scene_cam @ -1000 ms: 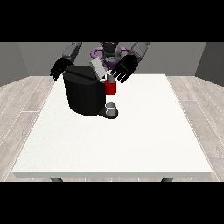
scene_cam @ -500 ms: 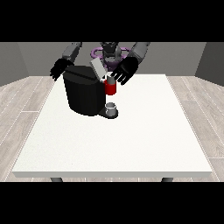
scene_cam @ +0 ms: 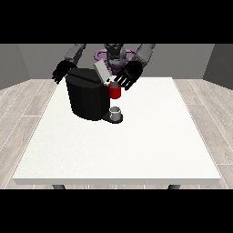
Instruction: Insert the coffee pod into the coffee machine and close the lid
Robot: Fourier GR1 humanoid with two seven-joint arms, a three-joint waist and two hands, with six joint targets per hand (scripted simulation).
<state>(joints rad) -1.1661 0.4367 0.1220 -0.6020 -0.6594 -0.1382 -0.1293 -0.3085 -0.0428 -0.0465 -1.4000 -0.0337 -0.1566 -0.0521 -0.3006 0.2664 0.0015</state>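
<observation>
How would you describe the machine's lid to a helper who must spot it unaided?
On the white table stands a black coffee machine. At its top right edge a light grey flap, the lid, tilts upward, open. It is the only pale slanted panel, just above a red thing at the machine.

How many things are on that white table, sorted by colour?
Black: 1, the coffee machine
Red: 1, a red thing at the machine
Grey: 1, a grey thing on the machine's base
Total: 3

The coffee machine [scene_cam: 86, 98] hides the table's [scene_cam: 136, 145] far-left part.
</observation>
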